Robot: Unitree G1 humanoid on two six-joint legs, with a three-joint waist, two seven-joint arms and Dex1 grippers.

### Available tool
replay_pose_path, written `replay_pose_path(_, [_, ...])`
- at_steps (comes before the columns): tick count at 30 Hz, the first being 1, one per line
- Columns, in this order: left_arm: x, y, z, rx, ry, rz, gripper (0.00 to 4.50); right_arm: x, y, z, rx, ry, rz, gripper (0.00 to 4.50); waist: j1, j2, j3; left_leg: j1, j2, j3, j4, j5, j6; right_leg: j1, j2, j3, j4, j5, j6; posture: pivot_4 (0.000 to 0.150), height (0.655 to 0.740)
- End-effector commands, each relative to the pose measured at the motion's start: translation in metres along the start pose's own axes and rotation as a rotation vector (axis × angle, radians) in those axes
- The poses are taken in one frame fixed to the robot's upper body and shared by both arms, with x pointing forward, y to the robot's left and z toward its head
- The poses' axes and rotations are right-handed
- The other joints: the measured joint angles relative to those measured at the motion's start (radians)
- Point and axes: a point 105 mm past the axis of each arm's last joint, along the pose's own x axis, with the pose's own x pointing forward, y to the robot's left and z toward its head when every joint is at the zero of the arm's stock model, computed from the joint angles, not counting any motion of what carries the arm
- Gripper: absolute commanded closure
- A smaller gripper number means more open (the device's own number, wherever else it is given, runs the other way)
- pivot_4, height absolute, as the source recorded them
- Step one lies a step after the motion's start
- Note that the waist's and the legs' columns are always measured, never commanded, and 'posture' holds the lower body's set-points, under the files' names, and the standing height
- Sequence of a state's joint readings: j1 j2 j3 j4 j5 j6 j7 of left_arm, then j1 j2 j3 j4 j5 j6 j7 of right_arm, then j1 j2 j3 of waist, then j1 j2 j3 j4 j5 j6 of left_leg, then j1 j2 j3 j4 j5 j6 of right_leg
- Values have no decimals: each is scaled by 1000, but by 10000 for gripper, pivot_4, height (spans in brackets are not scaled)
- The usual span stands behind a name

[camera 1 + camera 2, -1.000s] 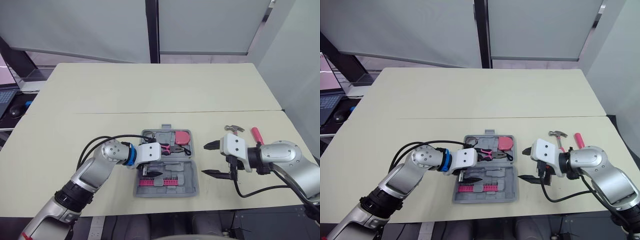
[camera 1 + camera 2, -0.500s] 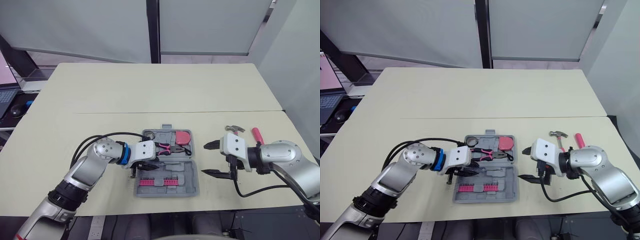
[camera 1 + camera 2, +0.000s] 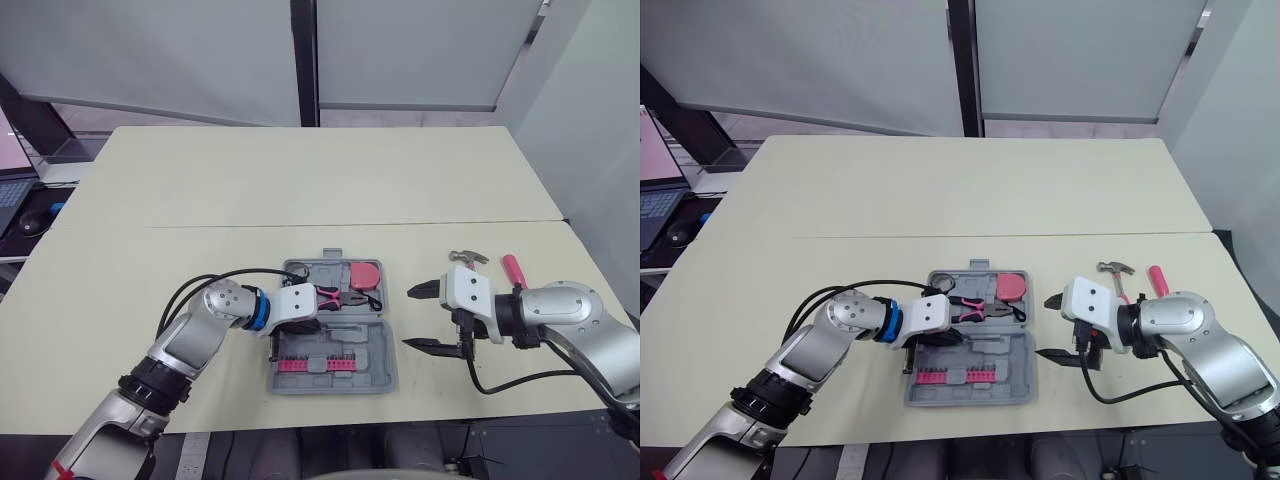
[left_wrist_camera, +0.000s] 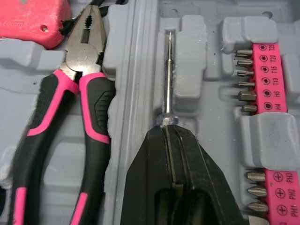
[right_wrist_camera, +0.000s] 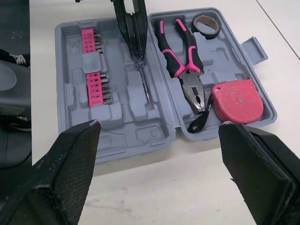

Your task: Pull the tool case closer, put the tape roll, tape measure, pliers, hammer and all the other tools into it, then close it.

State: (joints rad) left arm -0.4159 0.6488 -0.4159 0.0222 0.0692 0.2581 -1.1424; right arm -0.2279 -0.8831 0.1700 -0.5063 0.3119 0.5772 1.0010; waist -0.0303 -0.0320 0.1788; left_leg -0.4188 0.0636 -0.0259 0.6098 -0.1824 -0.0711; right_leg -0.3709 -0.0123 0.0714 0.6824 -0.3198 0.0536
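Observation:
The grey tool case (image 3: 330, 385) lies open on the table in front of me. A black tape roll (image 5: 206, 24), a red tape measure (image 5: 236, 101), pink-and-black pliers (image 4: 70, 108) and pink bit strips (image 4: 268, 75) sit in its moulded slots. A thin screwdriver (image 4: 168, 75) lies in the middle slot. My left gripper (image 4: 168, 133) is shut, its tips resting over the screwdriver's handle end, which they hide. My right gripper (image 3: 408, 318) hangs open just right of the case, holding nothing. The hammer (image 3: 468, 258) lies on the table behind it.
A red-handled tool (image 3: 513, 270) lies beside the hammer near the table's right edge. The case's carry handle (image 3: 327, 254) points away from me. A laptop and mouse (image 3: 30, 222) sit on a side desk at far left.
My left gripper's fingers, open a second ago over the case, have shut over the screwdriver. The left arm shifted slightly. The right arm has not moved.

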Motion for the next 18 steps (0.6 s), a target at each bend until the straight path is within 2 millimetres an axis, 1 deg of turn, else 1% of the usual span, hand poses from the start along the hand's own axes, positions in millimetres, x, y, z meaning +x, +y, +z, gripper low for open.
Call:
replay_pose_path(1, [8,-7,-15,-2,56,-9,44603,-5,-1,11,-47,-27,-17,0,0,0,0,0,0,0,0,0,0,0,0,0,0,0,0,1500,7400])
replay_pose_path(3, [10,-8,-18,8,63,-8,44603,-5,-1,11,-48,-27,-18,0,0,1,-1,1,0,0,0,0,0,1,0,0,0,0,0,1500,7400])
replay_pose_path(7, [6,-1,-8,-28,-5,45,44603,-4,-2,14,-51,-39,-27,0,0,3,-2,2,0,0,1,0,0,2,0,0,0,1,1,1500,7400])
replay_pose_path(8, [1,2,-4,-48,-30,66,44603,-5,-3,15,-50,-45,-32,0,0,3,-2,2,0,0,1,0,0,2,0,0,0,1,2,1500,7400])
replay_pose_path(10, [-16,9,5,-86,-104,109,44603,-6,-5,17,-45,-63,-46,0,0,2,-2,2,0,0,1,0,0,2,0,0,0,1,2,1500,7400])
replay_pose_path(13, [-49,3,15,-133,-211,122,44603,-10,-11,20,-30,-94,-83,0,-6,2,-1,0,1,0,1,0,0,0,0,1,0,2,1,1500,7400])
replay_pose_path(16, [-79,0,11,-163,-274,190,44603,-20,-24,18,3,-117,-175,0,-5,2,-1,0,1,0,0,0,0,-1,1,0,0,1,0,1500,7400])
replay_pose_path(18, [-98,5,3,-216,-330,294,44603,-33,-35,9,34,-107,-252,0,-2,2,-1,0,1,0,0,0,0,-1,0,0,0,1,0,1500,7400])
